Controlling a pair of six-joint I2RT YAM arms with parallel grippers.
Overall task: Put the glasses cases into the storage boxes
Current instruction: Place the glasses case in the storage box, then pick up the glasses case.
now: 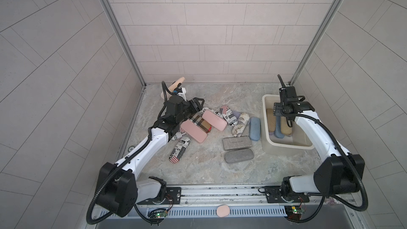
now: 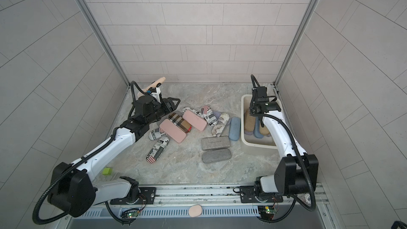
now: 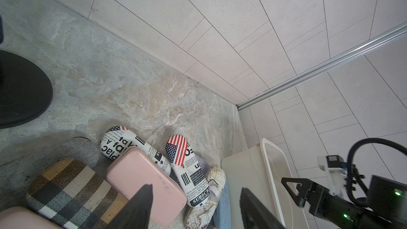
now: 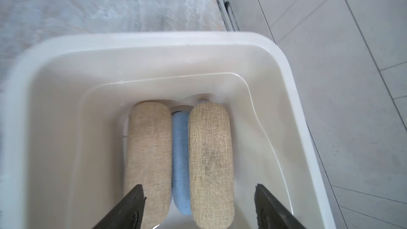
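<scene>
- While the right end effector (image 4: pixel 198 185) is hanging over the storage tub (image 4: pixel 143 40), its jaws are standing wide with nothing between them.
- The tub is sitting on the bench (image 1: pixel 220 172) at the robot's right, near the side wall.
- Inside it, a light blue case (image 4: pixel 180 161) is lying between two tan cases (image 4: pixel 149 150), touching both; what appears to be a lavender case (image 1: pixel 271 132) is showing beneath them.
- The left end effector (image 3: pixel 196 186) is hovering above the pile on the robot's left, its jaws standing partly apart and gripping nothing.
- Beneath it, a plaid case (image 3: pixel 72 186) and a pink case (image 3: pixel 143 177) are lying side by side, the pink one resting on a newspaper-print case (image 3: pixel 119 144).
- Two grey cases (image 1: pixel 236 143) are lying together mid-bench, and another blue case (image 1: pixel 255 132) is lying just beside the tub's outer wall.
</scene>
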